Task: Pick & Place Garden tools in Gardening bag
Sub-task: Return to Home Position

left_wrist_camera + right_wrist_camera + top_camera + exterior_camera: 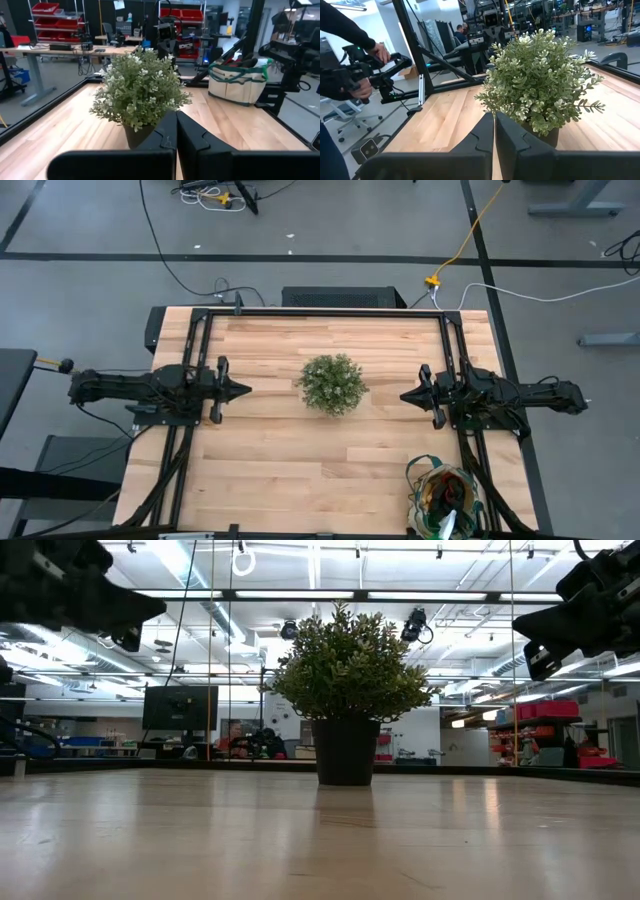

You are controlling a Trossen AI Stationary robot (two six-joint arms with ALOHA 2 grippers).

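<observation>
My left jaws: closed, empty, left of the plant [332, 384].
My right jaws: closed, empty, right of it.
Gardening bag [414, 485]: near right corner, garden tools [450, 495] inside.
Homing: I park both arms level, clear of the plant.

Potted plant [332, 384] stands at the centre of the table [300, 460]. Left gripper [246, 390] is left of the plant, right gripper [404, 395] right of it, both clear of it. Gardening bag [445, 498] stands right of and before the plant, at the table's front edge, with garden tools [447, 492] in it
</observation>
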